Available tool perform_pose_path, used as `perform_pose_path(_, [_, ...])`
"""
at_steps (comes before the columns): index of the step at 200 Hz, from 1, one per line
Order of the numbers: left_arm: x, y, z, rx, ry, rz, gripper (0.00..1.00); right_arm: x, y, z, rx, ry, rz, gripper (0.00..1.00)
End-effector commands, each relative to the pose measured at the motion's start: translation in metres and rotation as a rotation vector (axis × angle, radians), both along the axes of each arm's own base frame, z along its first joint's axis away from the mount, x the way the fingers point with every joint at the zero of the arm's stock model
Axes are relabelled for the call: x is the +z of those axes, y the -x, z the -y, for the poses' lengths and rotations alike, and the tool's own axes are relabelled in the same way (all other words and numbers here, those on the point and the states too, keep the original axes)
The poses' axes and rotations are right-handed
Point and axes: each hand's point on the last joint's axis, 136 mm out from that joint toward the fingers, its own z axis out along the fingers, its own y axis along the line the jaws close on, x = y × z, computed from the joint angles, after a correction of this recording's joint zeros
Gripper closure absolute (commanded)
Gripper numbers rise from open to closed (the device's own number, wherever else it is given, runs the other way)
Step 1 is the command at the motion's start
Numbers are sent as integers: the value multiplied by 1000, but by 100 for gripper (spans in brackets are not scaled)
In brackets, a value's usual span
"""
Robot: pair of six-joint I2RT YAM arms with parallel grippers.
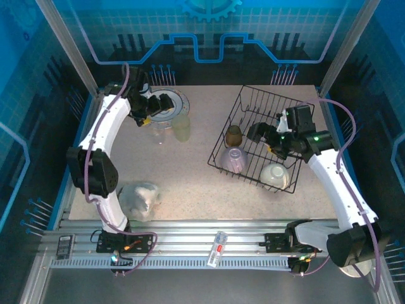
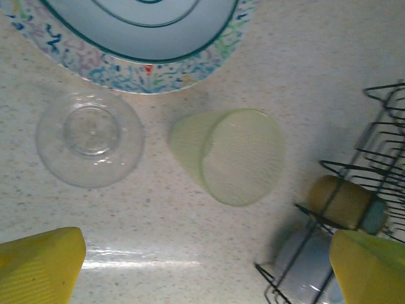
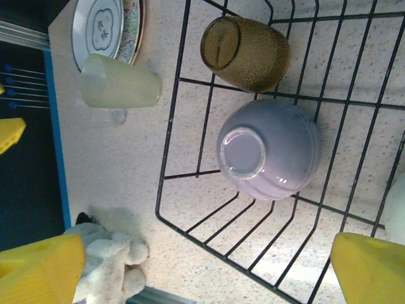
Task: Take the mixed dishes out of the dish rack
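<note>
A whitish lump lies at the table's near-left corner.

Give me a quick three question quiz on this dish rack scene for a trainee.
1. True or false: the lilac bowl sits upside down in the rack.
2. Which lies outside the rack? A brown cup, B pale cup, C white bowl.
3. Fill in: the left gripper and right gripper are both ____.
Key: 1 true; 2 B; 3 open.
</note>
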Motion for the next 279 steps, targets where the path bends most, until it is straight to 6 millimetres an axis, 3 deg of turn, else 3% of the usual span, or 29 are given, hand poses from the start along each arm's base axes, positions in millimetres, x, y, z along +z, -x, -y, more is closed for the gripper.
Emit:
perform_pose_path(1, [21,-1,20,-26,146,71,1,2,-3,1,44,72,24,0])
perform_pose_path(34, [42,10,58,-113,270,140,1,-9,-11,3,65,130,19,0])
perform_pose_path(70, [62,28,114,-270,318,179,1,-19,-19,2,91,197,9,0])
perform_pose_path(107, [68,47,151,-371,348,175,1,-30,-28,-5,132,252,-5,0])
perform_pose_path(182, [69,81,160,-401,367,151,1,-54,-44,-28,208,311,-34,0])
perform_pose_path(222, [80,99,181,-449,452,190,1,-67,-56,-38,261,360,-45,3])
perform_pose_path(279, [84,114,181,-452,462,181,1,-92,-91,-49,307,420,-73,7])
